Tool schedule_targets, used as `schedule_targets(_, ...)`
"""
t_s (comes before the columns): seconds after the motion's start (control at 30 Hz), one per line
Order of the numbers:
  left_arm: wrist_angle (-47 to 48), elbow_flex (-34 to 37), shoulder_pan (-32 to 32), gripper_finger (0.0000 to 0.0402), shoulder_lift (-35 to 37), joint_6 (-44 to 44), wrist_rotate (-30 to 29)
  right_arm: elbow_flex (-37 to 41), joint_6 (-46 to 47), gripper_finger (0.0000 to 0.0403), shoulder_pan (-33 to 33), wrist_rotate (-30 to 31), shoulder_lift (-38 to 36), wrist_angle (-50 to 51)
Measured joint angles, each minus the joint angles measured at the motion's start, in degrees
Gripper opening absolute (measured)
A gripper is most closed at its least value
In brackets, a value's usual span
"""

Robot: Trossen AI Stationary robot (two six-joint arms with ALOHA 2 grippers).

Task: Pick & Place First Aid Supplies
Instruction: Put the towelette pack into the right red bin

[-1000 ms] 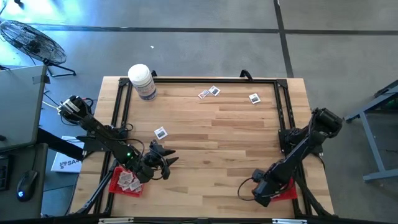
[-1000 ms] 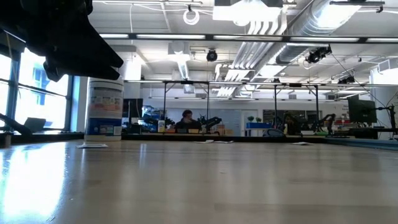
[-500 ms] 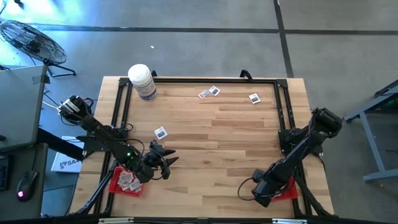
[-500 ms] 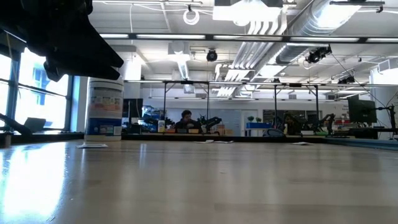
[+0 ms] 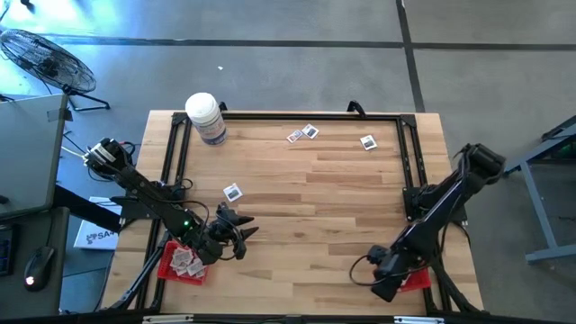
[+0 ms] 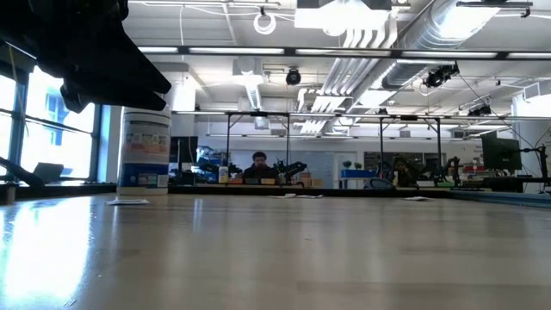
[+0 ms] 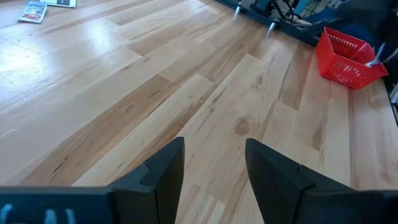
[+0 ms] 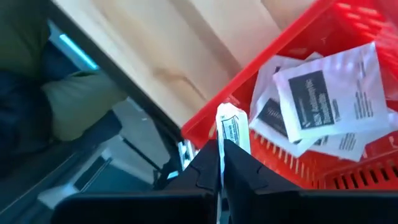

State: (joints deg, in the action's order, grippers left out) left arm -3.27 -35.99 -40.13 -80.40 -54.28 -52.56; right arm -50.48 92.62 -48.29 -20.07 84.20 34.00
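High view: my left gripper (image 5: 241,236) waits beside the left red tray (image 5: 168,266), which holds several packets. Four packets (image 5: 233,192) remain on the worktop (image 5: 324,207).

Left wrist view: jaws stand part open, empty.

Right wrist view: my right gripper (image 8: 219,163) has jaws closed on a rolled packet (image 8: 231,128) above the right red tray (image 8: 323,34), already part filled.
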Motion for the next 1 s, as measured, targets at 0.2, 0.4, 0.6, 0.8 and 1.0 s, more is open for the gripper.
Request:
schedule_targets(0.2,0.0,0.0,0.0,0.0168,0.0,0.0,0.0,3.1,-0.1,0.0003,-0.1,-0.2,-3.3,-4.4)
schedule_targets(0.4,0.0,0.0,0.0,0.0168,0.0,0.0,0.3,13.3,2.8,0.0003,-0.1,-0.8,-4.2,-17.5)
schedule_targets(0.6,0.0,0.0,0.0,0.0168,0.0,0.0,0.8,16.6,5.7,0.0013,-0.1,0.0,-5.6,-18.3)
schedule_targets(0.8,0.0,0.0,0.0,0.0168,0.0,0.0,0.6,15.2,5.6,0.0043,-0.1,-0.2,-5.6,-14.9)
schedule_targets(1.0,0.0,0.0,0.0,0.0168,0.0,0.0,0.5,11.4,3.9,0.0073,-0.1,-0.3,-5.6,-5.1)
